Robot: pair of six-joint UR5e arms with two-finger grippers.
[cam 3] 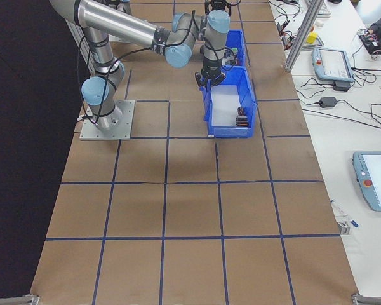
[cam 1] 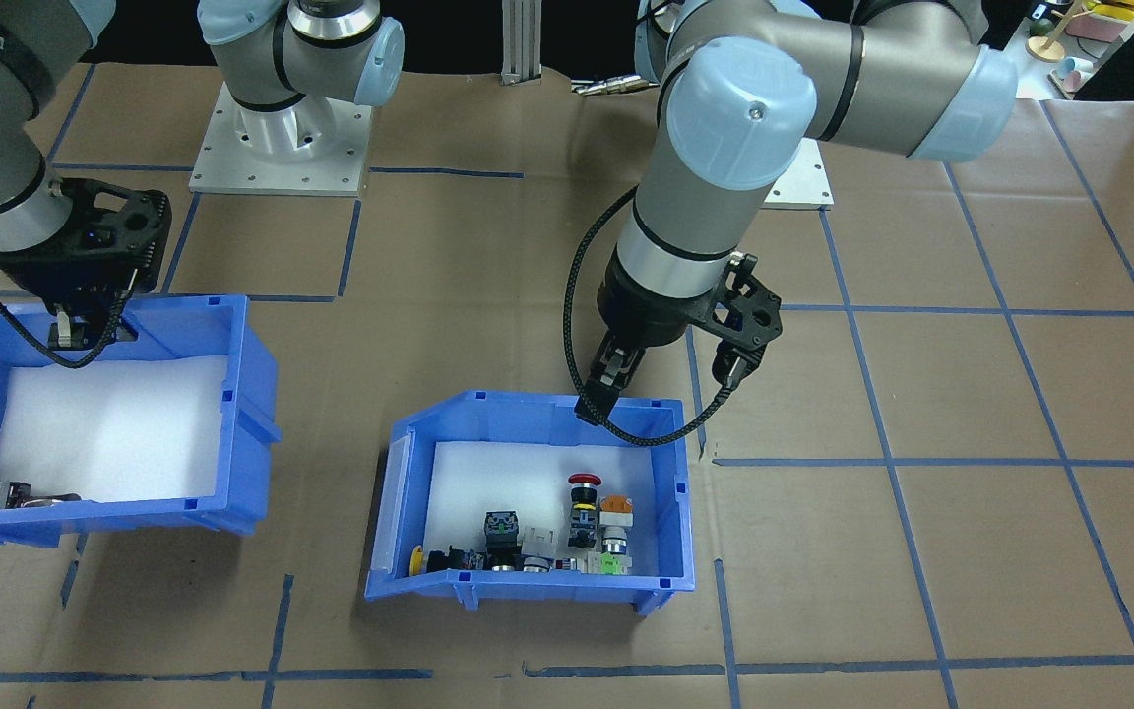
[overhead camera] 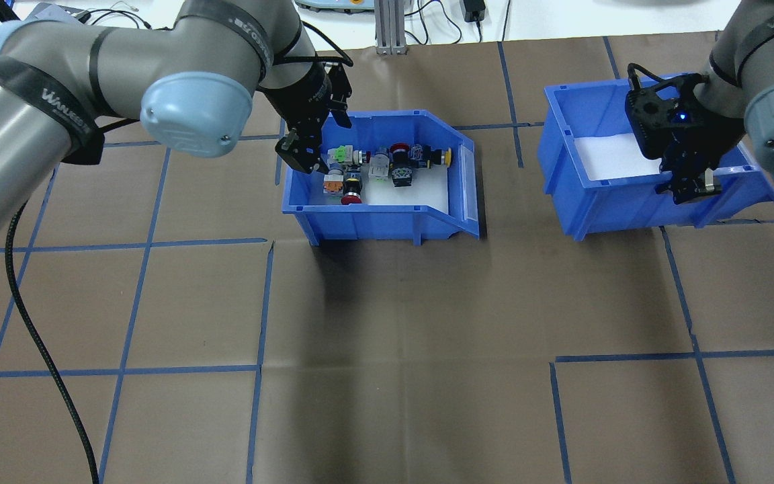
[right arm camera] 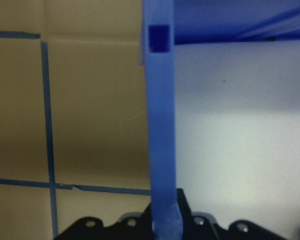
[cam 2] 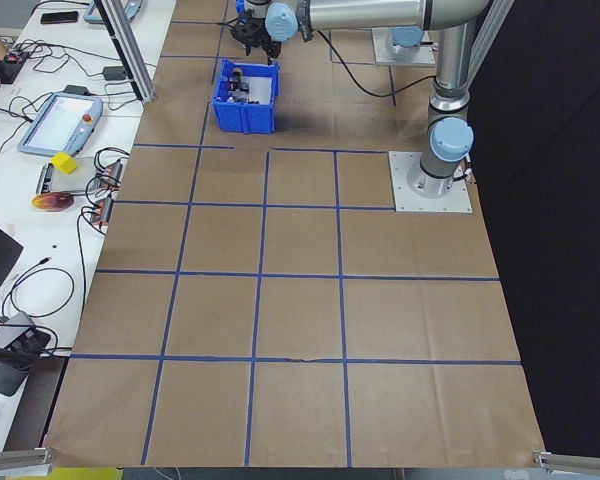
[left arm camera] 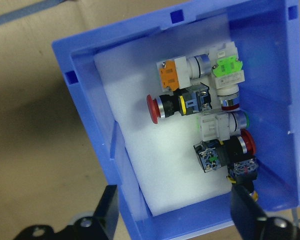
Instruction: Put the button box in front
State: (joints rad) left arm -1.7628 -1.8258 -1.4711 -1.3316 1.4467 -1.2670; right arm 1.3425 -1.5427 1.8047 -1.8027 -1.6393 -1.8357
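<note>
The button box (overhead camera: pixel 387 215) sits on the table (overhead camera: pixel 387 370), well apart from the other bin (overhead camera: pixel 602 208). The left gripper (overhead camera: pixel 303 151) hangs released over the box, jaws spread clear of its walls. The right gripper (overhead camera: pixel 689 188) is clenched on the other bin's wall.

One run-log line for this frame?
left gripper: open, above button box | right gripper: shut on other bin wall

Even bright overhead light, soft shadow under arms; right wrist view blurry close-up, liner glare
</note>
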